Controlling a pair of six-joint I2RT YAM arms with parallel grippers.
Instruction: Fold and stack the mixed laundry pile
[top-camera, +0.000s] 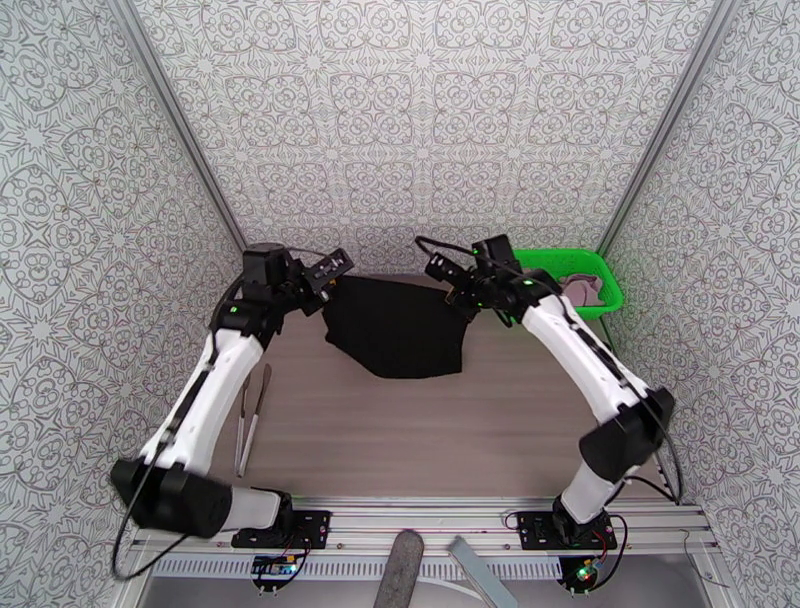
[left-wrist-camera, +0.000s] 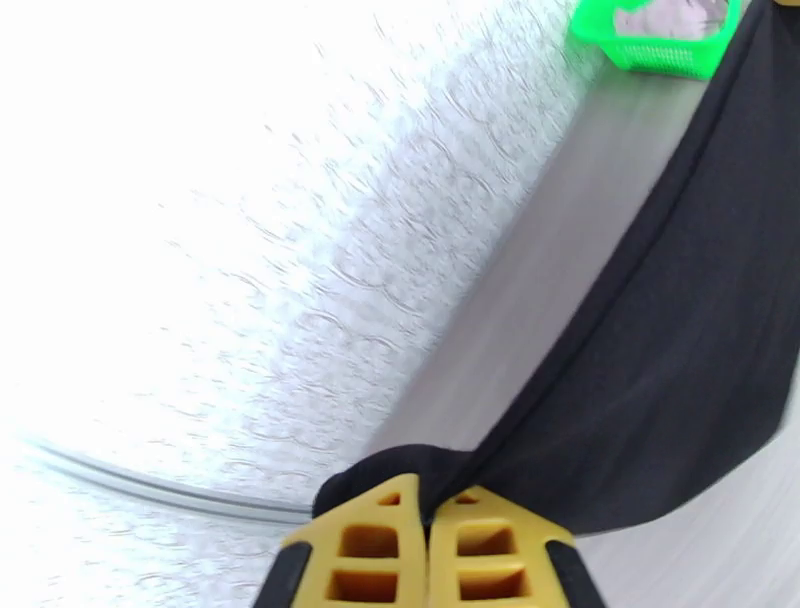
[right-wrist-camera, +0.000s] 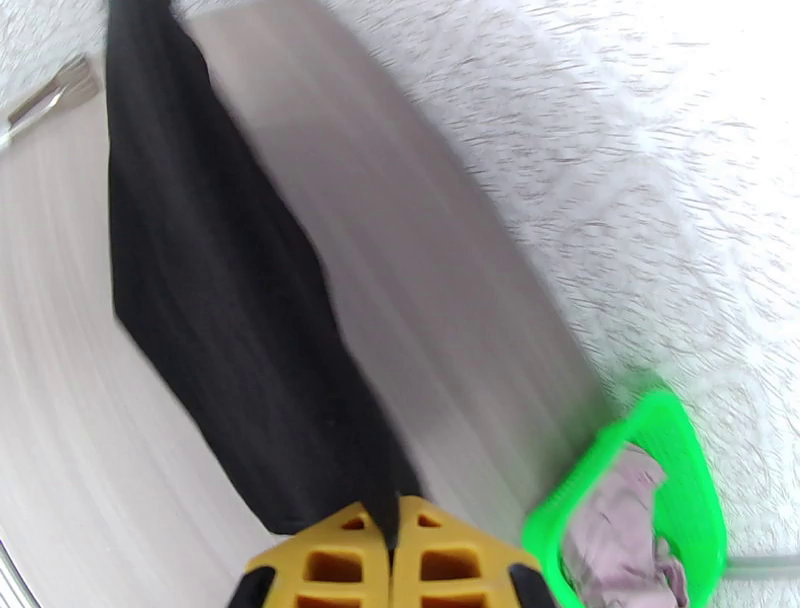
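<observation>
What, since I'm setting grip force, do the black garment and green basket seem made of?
Black garment: probably soft matte cloth, knit or woven unclear; it sags and stretches without shine. Green basket: likely rigid, smooth plastic; its wall is an open mesh grid.

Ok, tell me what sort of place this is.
Probably a lab robot cell, not a home: patterned panel walls box in a wood-look table, and an aluminium rail runs along its near edge.
</observation>
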